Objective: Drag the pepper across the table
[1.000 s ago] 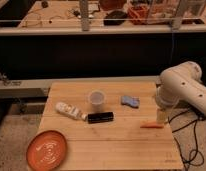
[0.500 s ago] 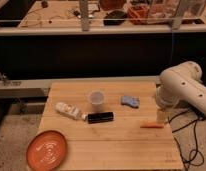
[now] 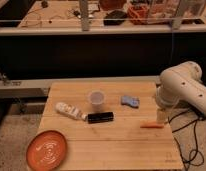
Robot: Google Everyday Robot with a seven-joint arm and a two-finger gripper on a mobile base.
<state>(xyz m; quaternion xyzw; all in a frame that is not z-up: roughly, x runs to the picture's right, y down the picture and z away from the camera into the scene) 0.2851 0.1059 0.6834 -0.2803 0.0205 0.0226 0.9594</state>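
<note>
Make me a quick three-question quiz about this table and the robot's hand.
1. Fill in: the hand hangs right next to the ___.
2. Which thing lies nearest the cup? A) black case B) blue cloth C) orange plate
3. True or false: the cup is tipped over on its side.

Key:
1. pepper, at the right edge of the table in the picture.
2. A.
3. False; it stands upright.
</note>
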